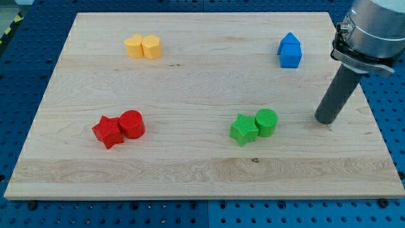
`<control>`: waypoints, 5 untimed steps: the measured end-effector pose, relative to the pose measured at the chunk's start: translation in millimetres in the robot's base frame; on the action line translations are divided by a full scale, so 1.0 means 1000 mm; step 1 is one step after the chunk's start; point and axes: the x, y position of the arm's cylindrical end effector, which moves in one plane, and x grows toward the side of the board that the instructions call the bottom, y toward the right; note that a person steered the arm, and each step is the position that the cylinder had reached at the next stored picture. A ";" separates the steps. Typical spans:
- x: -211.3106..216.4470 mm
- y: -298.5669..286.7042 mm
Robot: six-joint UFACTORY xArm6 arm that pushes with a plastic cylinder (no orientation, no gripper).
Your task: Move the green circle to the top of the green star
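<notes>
The green circle sits on the wooden board, touching the right side of the green star, at the view's lower middle right. My tip rests on the board to the right of the green circle, well apart from it, at about the same height in the view. The dark rod rises from the tip toward the view's upper right.
A red star and a red circle touch at the lower left. Two yellow blocks touch at the upper left. Two blue blocks touch at the upper right. The board's right edge lies just beyond the rod.
</notes>
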 end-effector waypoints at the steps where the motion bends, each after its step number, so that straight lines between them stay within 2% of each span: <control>1: 0.000 0.000; 5: 0.022 -0.049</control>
